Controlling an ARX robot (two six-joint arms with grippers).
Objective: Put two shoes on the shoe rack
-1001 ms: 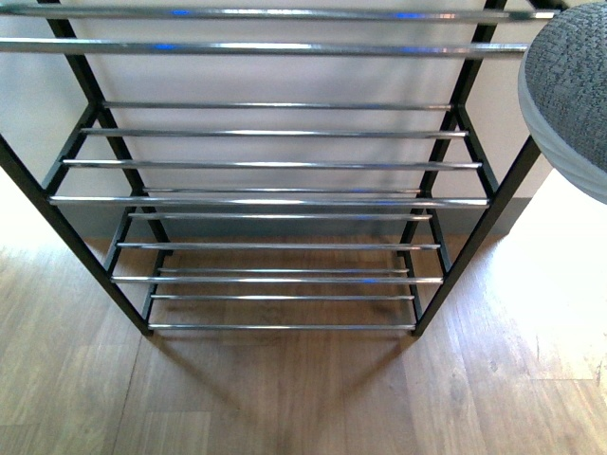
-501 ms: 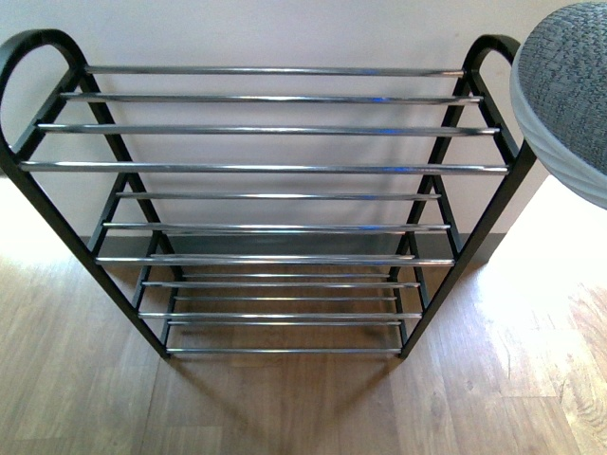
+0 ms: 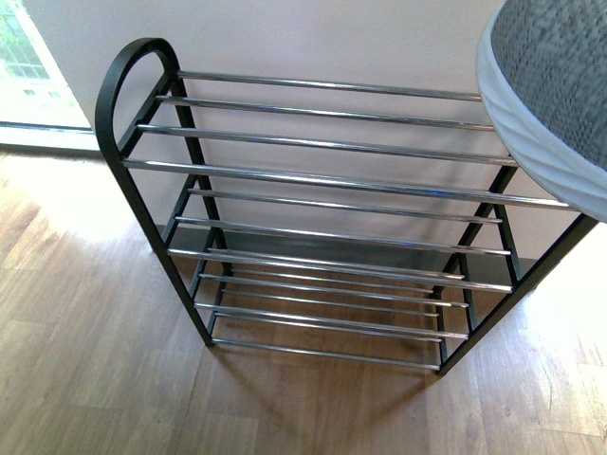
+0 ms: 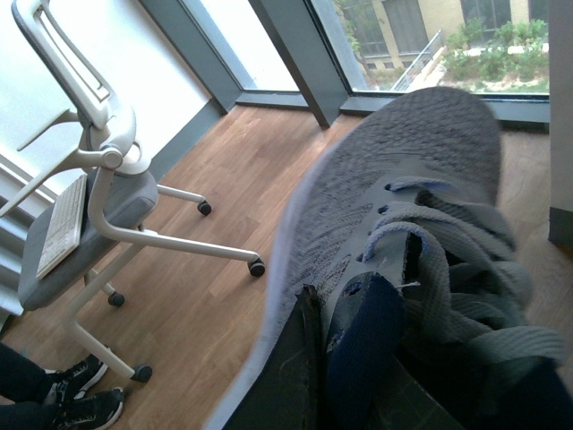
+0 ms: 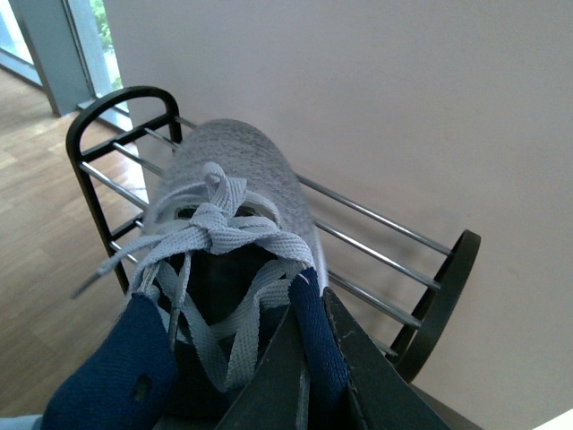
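Note:
The shoe rack stands against the wall, a black frame with several tiers of chrome rods, all bare. A grey knit sneaker with a white sole fills the upper right corner of the front view, above the rack's right end. In the right wrist view my right gripper is shut on the dark blue collar of this sneaker, which hangs over the rack's top rods. My left gripper is shut on the blue collar of the other grey sneaker, held in the air above the wood floor. Neither gripper shows in the front view.
A white office chair on castors stands on the floor to the left of the left sneaker. A person's black shoes show at that view's corner. Floor-to-ceiling windows lie beyond. Wood floor spreads in front of the rack.
The front view has swung left, so the rack sits further right. The grey sneaker's toe looms larger at the upper right, over the rack's end.

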